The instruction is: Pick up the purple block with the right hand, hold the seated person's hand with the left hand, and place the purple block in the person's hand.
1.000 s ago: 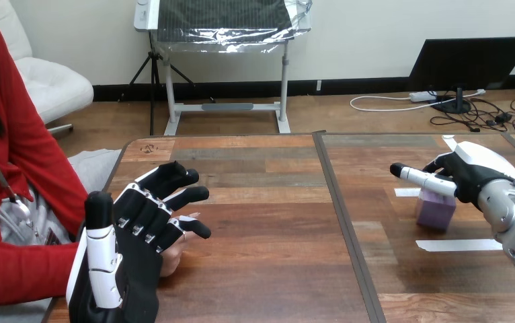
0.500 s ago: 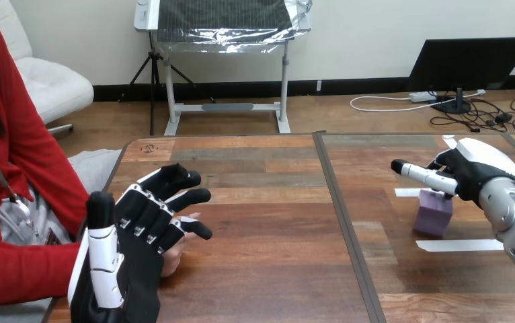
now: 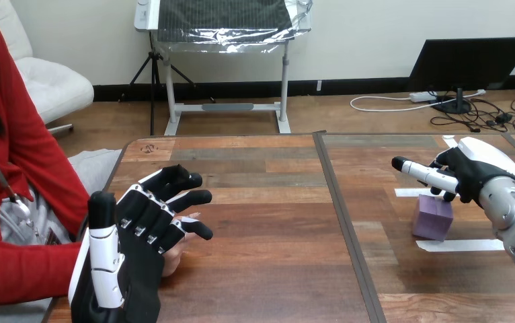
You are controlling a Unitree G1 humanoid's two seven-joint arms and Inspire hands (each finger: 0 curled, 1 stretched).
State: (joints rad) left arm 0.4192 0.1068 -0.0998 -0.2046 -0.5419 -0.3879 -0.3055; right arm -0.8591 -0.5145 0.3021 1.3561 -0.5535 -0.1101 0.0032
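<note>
The right robot hand (image 3: 471,173), black with a white shell on its back, sits at the middle right of the frame, behind and to the right of the small purple cube-shaped block (image 3: 433,219). Its underside is at or touching the block's top edge, and I cannot tell whether it has closed on the block. The block lies just in front and slightly left of that robot hand and appears to rest on the brown wooden bench (image 3: 275,235) between two strips of white tape (image 3: 458,245). Being cube-like, it has no marked long axis. The coming grasp likely needs only a short reach. Far off at the lower left, the left robot hand (image 3: 137,232) is spread, loosely bent over the person's hand (image 3: 174,256), not curled round it.
</note>
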